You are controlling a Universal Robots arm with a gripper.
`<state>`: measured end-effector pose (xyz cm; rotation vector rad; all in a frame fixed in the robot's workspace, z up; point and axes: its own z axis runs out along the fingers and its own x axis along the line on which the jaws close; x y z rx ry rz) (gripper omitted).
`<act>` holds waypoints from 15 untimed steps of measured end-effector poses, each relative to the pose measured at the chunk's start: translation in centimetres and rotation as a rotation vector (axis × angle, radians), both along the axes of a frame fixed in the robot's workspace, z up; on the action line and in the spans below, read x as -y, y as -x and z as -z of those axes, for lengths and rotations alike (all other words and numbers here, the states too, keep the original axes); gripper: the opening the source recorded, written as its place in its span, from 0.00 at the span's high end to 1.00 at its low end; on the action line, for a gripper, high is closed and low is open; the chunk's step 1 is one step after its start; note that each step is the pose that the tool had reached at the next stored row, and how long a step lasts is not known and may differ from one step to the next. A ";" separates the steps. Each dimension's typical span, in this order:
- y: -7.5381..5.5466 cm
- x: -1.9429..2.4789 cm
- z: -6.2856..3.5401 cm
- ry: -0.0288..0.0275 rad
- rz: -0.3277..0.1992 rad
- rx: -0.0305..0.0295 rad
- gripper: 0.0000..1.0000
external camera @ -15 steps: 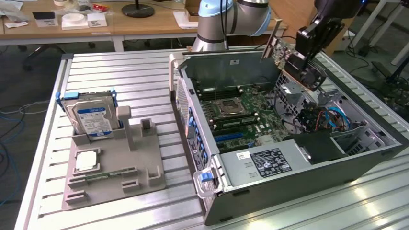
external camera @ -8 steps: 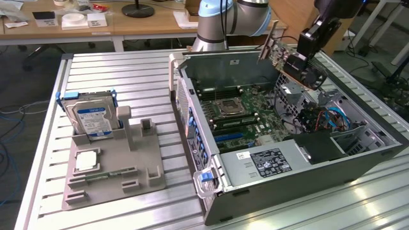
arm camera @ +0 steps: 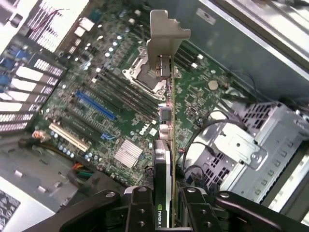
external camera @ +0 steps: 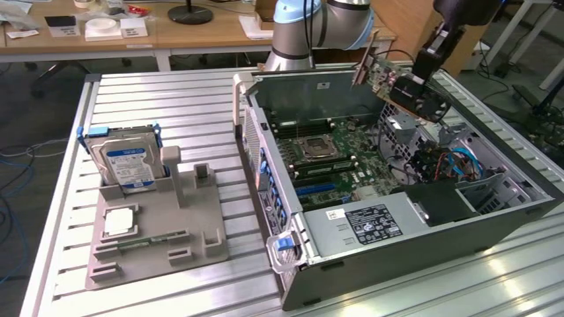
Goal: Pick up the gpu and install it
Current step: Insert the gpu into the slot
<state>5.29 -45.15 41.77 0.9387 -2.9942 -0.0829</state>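
Lab bench room, wooden desks along the back, work sits on a slatted aluminium table (external camera: 158,92). Near the table's left edge: a grey plastic fixture (external camera: 203,244) with a boxy silver hard drive (external camera: 126,165) standing upright in a blue caddy, blue-white label facing out. The middle to right of the table is taken by an open PC case (external camera: 493,218) lying on its side, grey sheet-metal walls, green motherboard (external camera: 326,158) facing up, bare CPU socket (external camera: 315,146) mid-board. Over the case's far right corner the gripper (external camera: 423,69) is clenched on the gpu (external camera: 401,82). It is a thin flat card, green board with a black cooler, and it is carried tilted in the air well clear of the board. In the wrist view the fingers (arm camera: 140,208) pinch the cooler end of the gpu (arm camera: 163,159), seen edge-on. Its long axis runs straight away from the claw, and the pale metal bracket (arm camera: 161,36) is at the far end. Key relation: the card hangs above the motherboard (arm camera: 111,96), not touching and not seated. The long blue slot (arm camera: 95,105) lies off to one side of the card's edge and askew to it, as far as I can judge. A finned silver heatsink (arm camera: 128,152) sits between the slot and the card's line.
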 end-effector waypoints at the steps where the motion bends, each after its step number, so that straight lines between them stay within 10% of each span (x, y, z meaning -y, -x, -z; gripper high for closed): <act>1: 0.0 0.00 0.00 0.0000 -0.018 0.0000 0.73; 15: 0.0 0.00 0.01 0.0000 -0.260 0.0000 0.73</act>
